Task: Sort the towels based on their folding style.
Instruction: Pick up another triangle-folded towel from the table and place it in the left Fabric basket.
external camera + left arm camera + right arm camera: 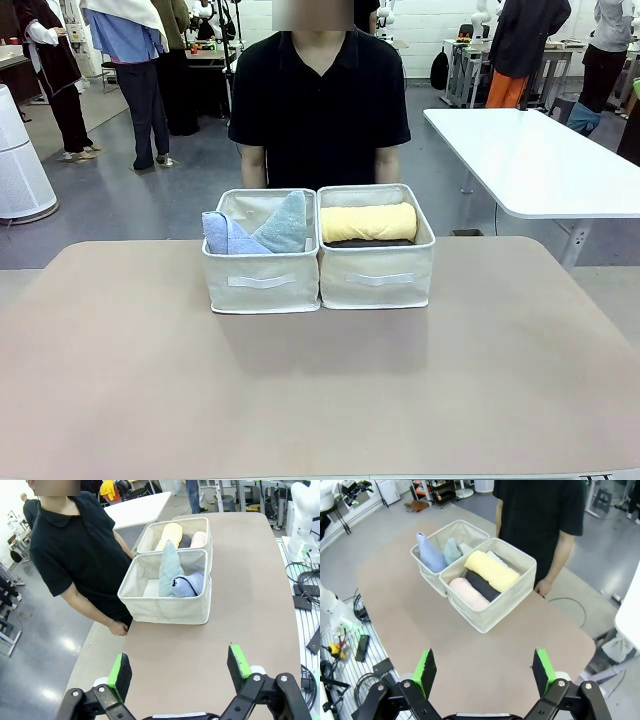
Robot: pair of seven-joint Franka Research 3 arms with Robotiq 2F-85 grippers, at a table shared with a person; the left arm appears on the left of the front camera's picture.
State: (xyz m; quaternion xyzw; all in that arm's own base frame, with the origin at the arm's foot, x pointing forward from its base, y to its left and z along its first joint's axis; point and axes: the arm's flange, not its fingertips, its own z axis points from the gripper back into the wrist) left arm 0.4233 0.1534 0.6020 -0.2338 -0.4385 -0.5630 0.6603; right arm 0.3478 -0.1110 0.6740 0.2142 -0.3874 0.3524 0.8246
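Towels look sorted by fold, cone folds (pixel 262 230) in the left bin (pixel 260 281), rolls (pixel 481 580) in the right bin (pixel 377 274), while left gripper (pixel 180 674) and right gripper (pixel 484 673) hover released over the counter (pixel 300 390).

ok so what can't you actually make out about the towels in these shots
- White towel: right wrist view shows just a sliver behind the yellow roll; its fold cannot be told.
- Dark grey roll: front view, nearly all hidden under the yellow roll and behind the right bin wall.
- Pink roll: left wrist view, lower part hidden by the bin divider.
- Cone folds' bases: front view, hidden behind the left bin wall.
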